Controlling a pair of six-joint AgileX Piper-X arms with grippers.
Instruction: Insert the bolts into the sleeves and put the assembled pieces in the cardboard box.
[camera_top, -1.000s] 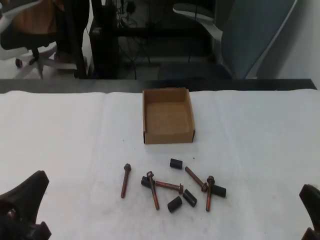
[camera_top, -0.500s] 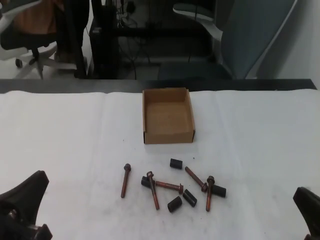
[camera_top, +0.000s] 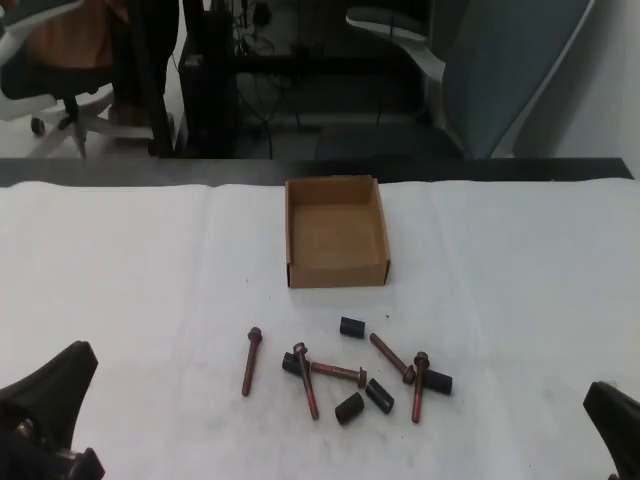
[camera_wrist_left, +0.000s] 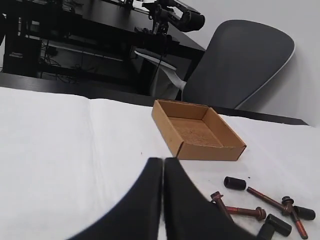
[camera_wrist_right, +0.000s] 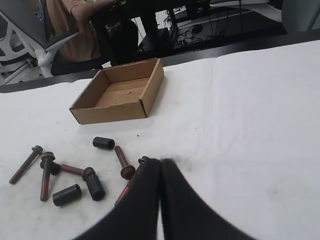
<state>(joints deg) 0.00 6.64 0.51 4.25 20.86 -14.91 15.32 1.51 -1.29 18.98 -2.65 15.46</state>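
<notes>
Bolts (camera_top: 306, 381) and sleeves (camera_top: 349, 408) all lie loose, none yet joined, so the task reads as not begun.

Nearest of all, the left gripper (camera_wrist_left: 163, 161) sits low at the near left corner of the white-covered bench (camera_top: 120, 280). Its two fingers are pressed together along their length, with nothing between them. The right gripper (camera_wrist_right: 160, 162) mirrors it at the near right corner, closed in the same way and empty. Both look parked: they are kept back and to the sides, which leaves the working area open to the overhead camera.

Farther in, about midway between the arms, the parts lie in a loose scatter. Five copper-coloured bolts lie flat at different angles. One is apart on the left; the others cross or touch near the black sleeves. Of the five short sleeves, four sit among the bolts and one lies alone on the far side of the heap. The central spot probably lets either arm reach a piece, though the overlapping ones may need separating first.

Just beyond the scatter stands the cardboard box (camera_top: 337, 270), open-topped and with nothing in it. Being close to the parts, it should make for a short carry once a pair is assembled.

Past the bench's far edge, on the right, stands a grey office chair (camera_top: 520, 70).
</notes>
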